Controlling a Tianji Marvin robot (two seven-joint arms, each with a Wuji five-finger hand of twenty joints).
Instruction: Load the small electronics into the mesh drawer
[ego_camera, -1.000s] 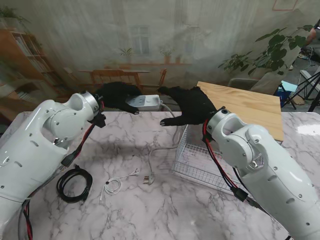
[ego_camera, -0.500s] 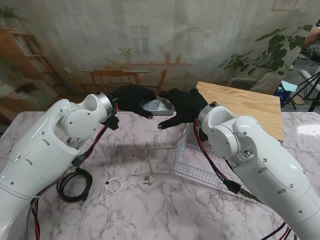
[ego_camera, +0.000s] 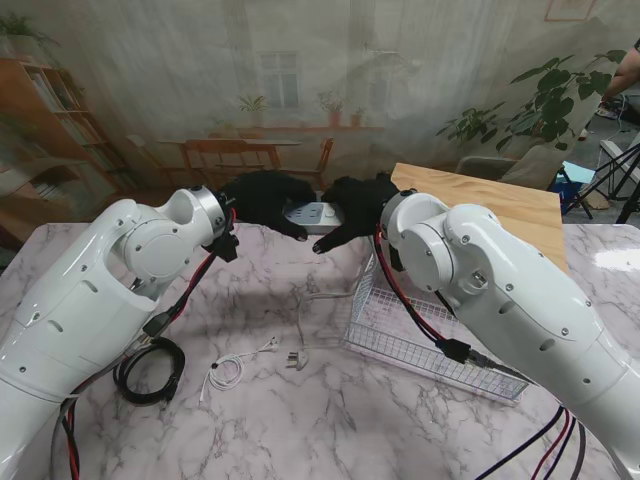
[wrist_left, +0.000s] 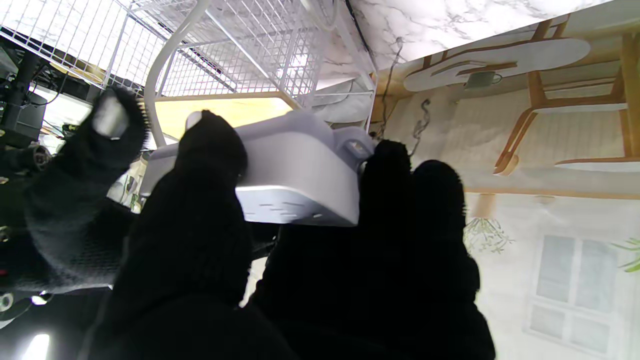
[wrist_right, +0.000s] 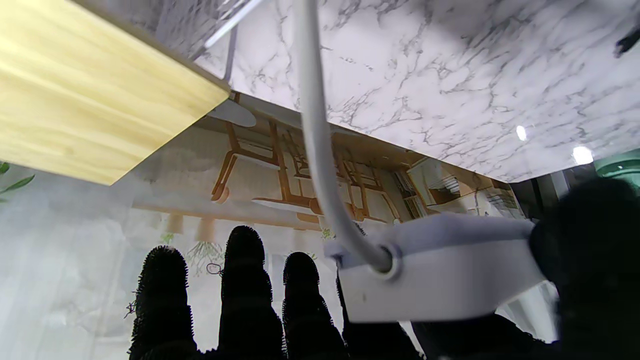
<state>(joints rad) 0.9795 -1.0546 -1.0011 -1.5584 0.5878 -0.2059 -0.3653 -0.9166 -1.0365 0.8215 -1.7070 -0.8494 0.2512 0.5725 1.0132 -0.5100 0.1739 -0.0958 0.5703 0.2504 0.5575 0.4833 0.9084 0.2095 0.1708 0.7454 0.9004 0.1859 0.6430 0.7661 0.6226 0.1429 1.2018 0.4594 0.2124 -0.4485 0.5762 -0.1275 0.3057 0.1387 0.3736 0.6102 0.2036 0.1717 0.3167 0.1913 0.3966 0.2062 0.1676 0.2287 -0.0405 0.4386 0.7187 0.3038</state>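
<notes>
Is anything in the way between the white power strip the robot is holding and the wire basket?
Nothing visible blocks it. The power strip is held up between the left robot hand and the right robot hand, and the mesh drawer sits open-topped just nearer to me on the right. Only its own cord dangles there.

Table top (ego_camera: 400, 420): marble-patterned, white with grey veins, smooth, faint sheen. Mesh drawer (ego_camera: 400, 325): thin white-coated wire, open grid. Power strip (wrist_left: 300, 170): smooth matt white plastic; its cord (wrist_right: 312, 125) smooth, pale grey, rubbery. Left hand (ego_camera: 262, 198) and right hand (ego_camera: 352, 208): covered in black knitted cloth, fuzzy, matt. Arm shells (ego_camera: 520, 300): glossy white plastic. Board (ego_camera: 500, 215): light wood grain, matt. Coiled cable (ego_camera: 148, 368): black, slight gloss.
</notes>
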